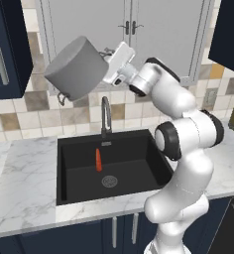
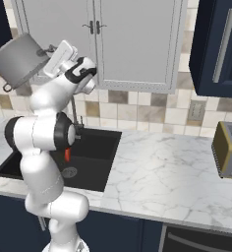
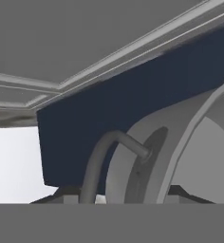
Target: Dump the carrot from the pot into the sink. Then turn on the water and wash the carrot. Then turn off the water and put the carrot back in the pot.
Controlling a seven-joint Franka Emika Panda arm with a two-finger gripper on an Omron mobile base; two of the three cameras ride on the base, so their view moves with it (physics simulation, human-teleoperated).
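Observation:
The grey pot [image 1: 75,68] hangs high above the sink [image 1: 136,166], tipped over with its bottom facing up and left. My gripper [image 1: 108,60] is shut on its rim by a loop handle [image 3: 100,159]; the pot [image 2: 19,59] and gripper [image 2: 49,55] sit at the upper left of the right base view. The carrot [image 1: 98,159] is inside the black basin, standing on end just behind the round drain [image 1: 109,181]; whether it touches the floor I cannot tell. The carrot [image 2: 67,155] peeks out beside my arm. No water runs from the arched faucet [image 1: 106,114].
White marble counter [image 1: 25,173] rims the sink. Grey wall cabinets [image 1: 153,34] hang right behind the raised pot, with dark blue cabinets [image 2: 218,47] to the sides. A toaster [image 2: 229,150] stands on the counter at the far right.

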